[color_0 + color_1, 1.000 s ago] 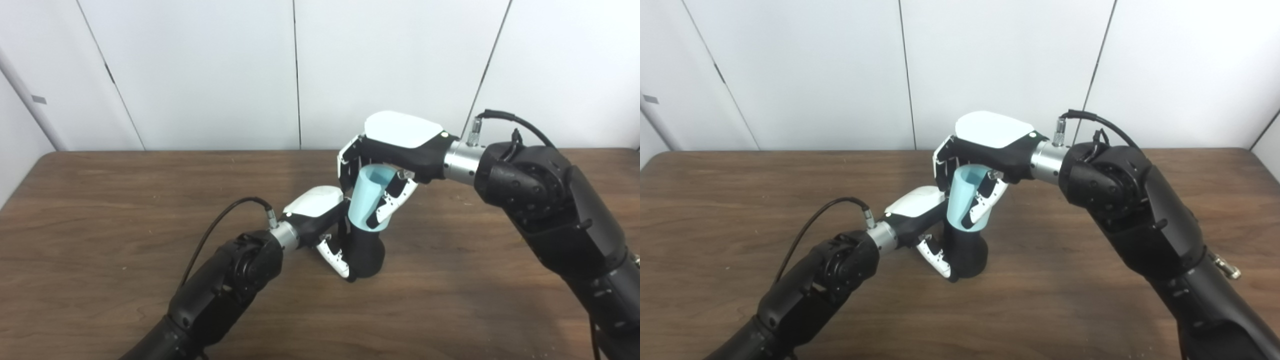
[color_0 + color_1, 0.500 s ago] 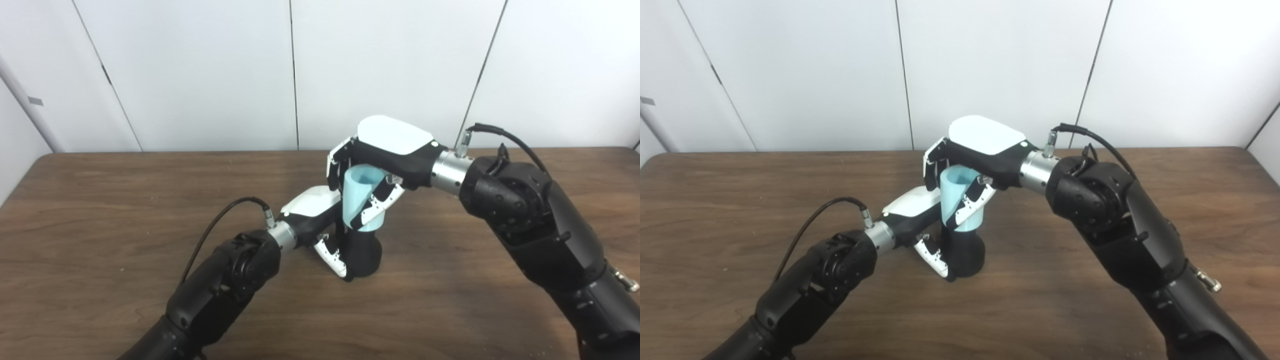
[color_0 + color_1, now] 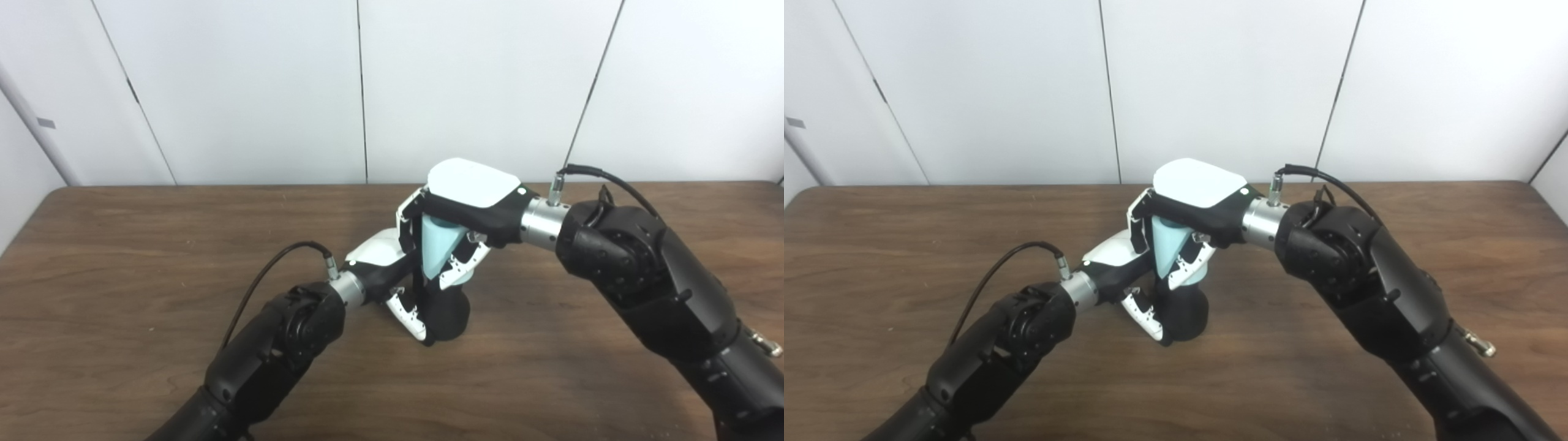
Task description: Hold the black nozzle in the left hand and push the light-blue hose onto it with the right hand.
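The black nozzle (image 3: pixel 450 312) stands upright on the brown table (image 3: pixel 122 245) near its middle. My left hand (image 3: pixel 392 269) is shut around the nozzle's left side, its white fingers (image 3: pixel 409 313) wrapped low on it. My right hand (image 3: pixel 465 205) comes from the right and is shut on the light-blue hose (image 3: pixel 436 248), holding it upright with its lower end over the nozzle's top. The hand's back hides the hose's upper opening. The same scene shows in the right eye view, with the hose (image 3: pixel 1167 251) above the nozzle (image 3: pixel 1185 315).
White wall panels (image 3: pixel 245 92) stand behind the table's far edge. The table's left corner (image 3: pixel 61 191) is rounded. A cable (image 3: pixel 269 275) loops above my left wrist and another cable (image 3: pixel 603 177) above my right wrist.
My right hand has moved down and a little left with the hose, lowering it further over the nozzle. My left hand and the nozzle stay in place.
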